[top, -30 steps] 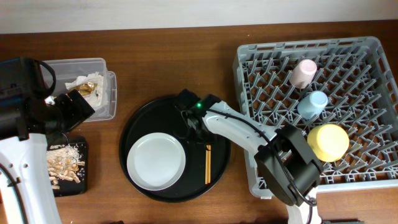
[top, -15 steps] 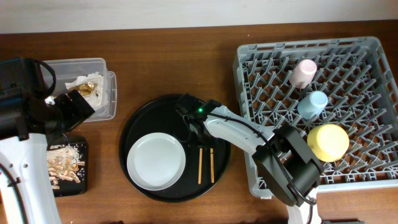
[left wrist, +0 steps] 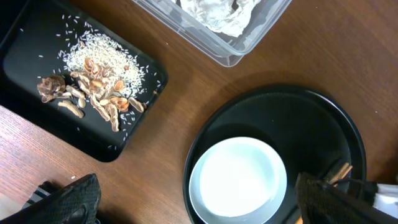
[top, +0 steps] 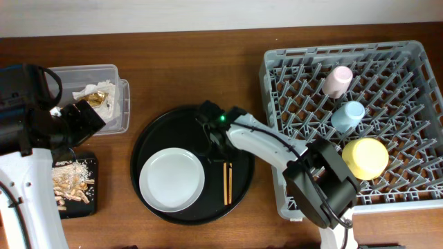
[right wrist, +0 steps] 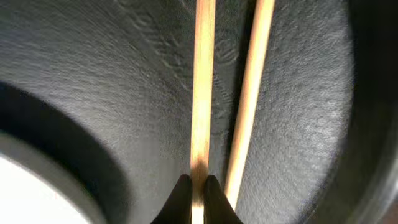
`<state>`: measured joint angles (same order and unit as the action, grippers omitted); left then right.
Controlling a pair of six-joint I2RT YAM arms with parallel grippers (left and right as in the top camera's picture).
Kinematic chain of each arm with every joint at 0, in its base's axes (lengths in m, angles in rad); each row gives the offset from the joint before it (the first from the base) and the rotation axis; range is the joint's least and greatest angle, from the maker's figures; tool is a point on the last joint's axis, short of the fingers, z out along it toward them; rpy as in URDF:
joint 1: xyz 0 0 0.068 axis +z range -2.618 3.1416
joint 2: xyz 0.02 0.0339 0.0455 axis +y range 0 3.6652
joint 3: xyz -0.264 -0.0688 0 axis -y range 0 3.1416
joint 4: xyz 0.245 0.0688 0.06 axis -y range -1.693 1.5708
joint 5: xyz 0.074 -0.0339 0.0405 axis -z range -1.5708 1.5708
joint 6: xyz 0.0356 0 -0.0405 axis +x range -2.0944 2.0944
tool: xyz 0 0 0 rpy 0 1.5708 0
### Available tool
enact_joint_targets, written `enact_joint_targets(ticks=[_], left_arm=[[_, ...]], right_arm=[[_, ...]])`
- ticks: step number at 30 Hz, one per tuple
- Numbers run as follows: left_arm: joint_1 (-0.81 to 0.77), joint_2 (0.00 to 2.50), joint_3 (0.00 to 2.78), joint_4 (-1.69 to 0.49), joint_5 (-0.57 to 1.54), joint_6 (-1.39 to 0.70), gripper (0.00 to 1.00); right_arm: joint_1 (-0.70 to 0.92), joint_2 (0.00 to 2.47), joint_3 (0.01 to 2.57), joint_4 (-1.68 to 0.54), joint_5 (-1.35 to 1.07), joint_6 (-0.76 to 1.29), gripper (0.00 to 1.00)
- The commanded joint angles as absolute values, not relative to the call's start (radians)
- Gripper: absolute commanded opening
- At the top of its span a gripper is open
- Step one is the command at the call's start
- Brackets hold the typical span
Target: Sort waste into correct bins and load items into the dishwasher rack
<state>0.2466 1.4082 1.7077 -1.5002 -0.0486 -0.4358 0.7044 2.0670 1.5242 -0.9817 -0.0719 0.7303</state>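
The pair of wooden chopsticks lies on the large round black serving tray, right of the pale grey plate. My right gripper is low over the tray and shut on one chopstick; the other chopstick lies beside it. The pink cup, light blue cup and yellow dish stand in the grey dishwasher rack. My left gripper is open and empty, high over the table; in its wrist view the plate lies below.
The clear tub at the left holds white paper and gold foil. The shallow black tray holds rice and brown scraps; both also show in the left wrist view. Bare wood lies between the tub and the rack.
The two chopsticks spread apart half a second ago and now lie close together again, a little further left than a second ago. My right gripper shifted slightly. The left arm has not moved.
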Motion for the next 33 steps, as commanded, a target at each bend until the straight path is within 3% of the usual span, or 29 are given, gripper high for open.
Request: enact_joint_targets(ticks=[1,6,8,12,17,22,25,33], left_arm=[[0.252,1.406,1.718,-1.498,-0.046,-0.441,0.99],[0.252,1.406,1.718,-1.498,-0.046,-0.441,0.99],[0.252,1.406,1.718,-1.498,-0.046,-0.441,0.99],[0.252,1.406,1.718,-1.498,-0.046,-0.441,0.99],[0.252,1.406,1.718,-1.498,-0.046,-0.441,0.99],[0.252,1.406,1.718,-1.498,-0.046,-0.441,0.99],[0.252,1.406,1.718,-1.498,-0.046,-0.441,0.99],[0.252,1.406,1.718,-1.498,-0.046,-0.441,0.99]], right_arm=[[0.633,2.062,1.716,-1.099,-0.091,0.674,0.04],[0.469,2.062,2.006,-1.359,-0.091,0.498,0.04],[0.324,2.062,2.115,-1.471,-0.106,0.287,0.04],[0.202,2.064,2.116,-1.535,-0.122,0.143,0.04],[0.123,2.064,2.107,-1.572,-0.178,0.136,0.09],[0.161,2.064,2.107,-1.572,-0.353,0.135,0.26],[0.239,2.064,2.101,-1.579,-0.377,0.16,0.28],[0.543,2.065,1.875,-1.451,-0.112,0.526,0.28]])
